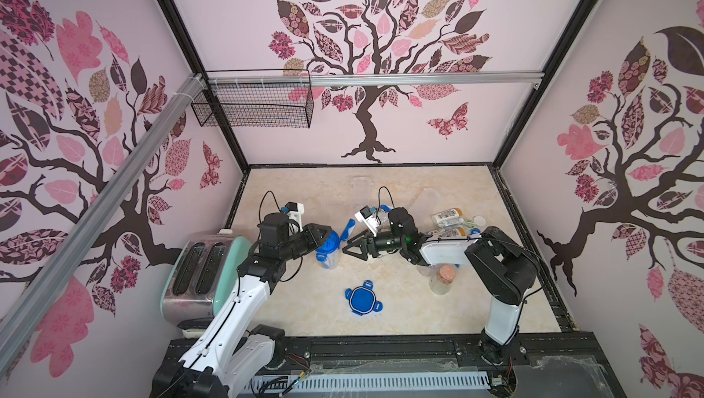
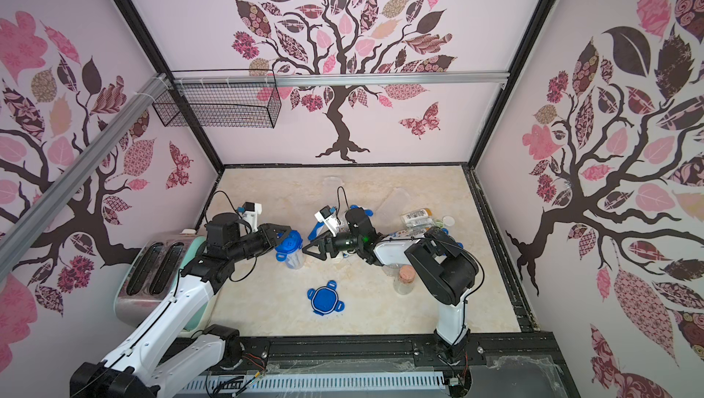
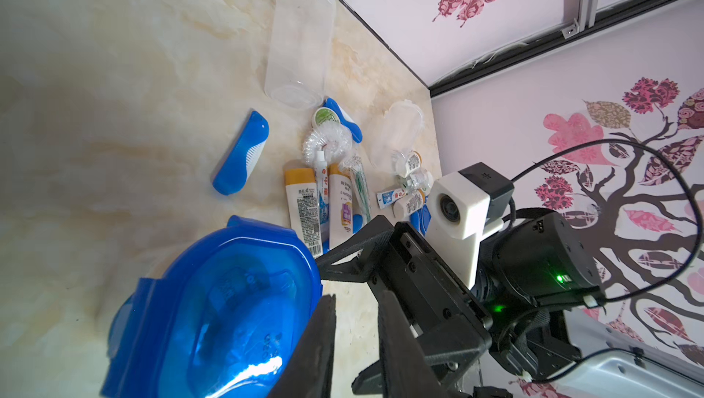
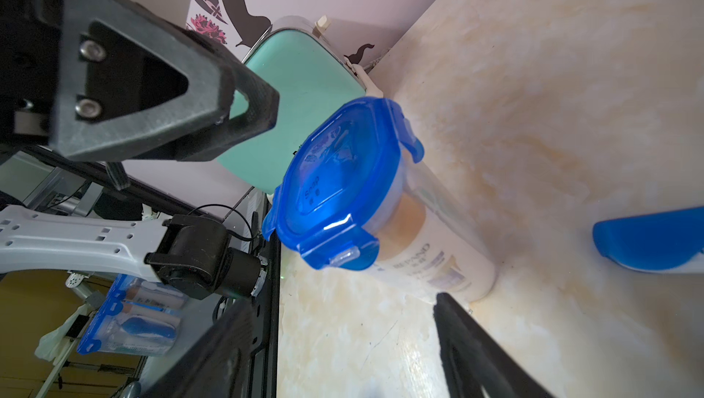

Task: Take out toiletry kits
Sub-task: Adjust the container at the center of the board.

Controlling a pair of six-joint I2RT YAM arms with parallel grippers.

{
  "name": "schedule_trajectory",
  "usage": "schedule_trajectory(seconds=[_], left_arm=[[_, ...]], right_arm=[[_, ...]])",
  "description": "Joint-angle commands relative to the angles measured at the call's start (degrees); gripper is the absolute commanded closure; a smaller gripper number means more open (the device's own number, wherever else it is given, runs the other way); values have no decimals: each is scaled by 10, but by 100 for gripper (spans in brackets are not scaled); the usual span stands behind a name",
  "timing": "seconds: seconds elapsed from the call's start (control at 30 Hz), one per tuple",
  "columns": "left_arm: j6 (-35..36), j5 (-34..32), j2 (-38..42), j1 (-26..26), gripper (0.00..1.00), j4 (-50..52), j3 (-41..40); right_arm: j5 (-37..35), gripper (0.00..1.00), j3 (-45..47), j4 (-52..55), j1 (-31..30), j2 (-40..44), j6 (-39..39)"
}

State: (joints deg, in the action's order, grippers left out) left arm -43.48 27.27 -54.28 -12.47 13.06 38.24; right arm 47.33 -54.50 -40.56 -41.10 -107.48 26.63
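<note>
A clear jar with a blue clip lid (image 1: pixel 328 243) (image 4: pixel 343 175) stands mid-table with a white, tan-capped bottle (image 4: pixel 430 259) of a toiletry kit inside it. My left gripper (image 1: pixel 323 235) (image 3: pixel 356 323) is at the lid's back-left rim. Its jaws are open only a narrow way, bare table shows between them, and one fingertip (image 3: pixel 329 301) lies against the lid's edge. My right gripper (image 1: pixel 348 248) (image 4: pixel 343 339) faces the jar from the right, wide open and empty. More kit pieces lie loose behind: bottles (image 3: pixel 304 209), a toothpaste tube (image 3: pixel 388 198) and a blue folding toothbrush (image 3: pixel 240 154).
A loose blue lid (image 1: pixel 364 298) lies toward the front. A cork-stoppered glass bottle (image 1: pixel 442 280) stands under my right forearm. Two empty clear jars (image 3: pixel 301 38) (image 3: pixel 396 137) lie at the back. A mint toaster (image 1: pixel 202 274) sits at the left wall, below a wire basket (image 1: pixel 255 103).
</note>
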Motion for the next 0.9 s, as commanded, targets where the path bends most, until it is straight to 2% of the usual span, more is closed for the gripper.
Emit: schedule_trajectory(seconds=[0.0,0.4,0.63,0.87], left_arm=[[18,-38,8,0,76,22,2],[21,-47,10,0,76,26,-1],[25,-52,14,0,75,32,-3],[26,-54,8,0,75,32,-4]], right_arm=[[1,23,-33,-7,-1,-14,10],[8,23,-64,28,-28,-25,-11],[-12,23,-33,42,-51,15,-33],[-9,23,-13,31,-59,34,-24]])
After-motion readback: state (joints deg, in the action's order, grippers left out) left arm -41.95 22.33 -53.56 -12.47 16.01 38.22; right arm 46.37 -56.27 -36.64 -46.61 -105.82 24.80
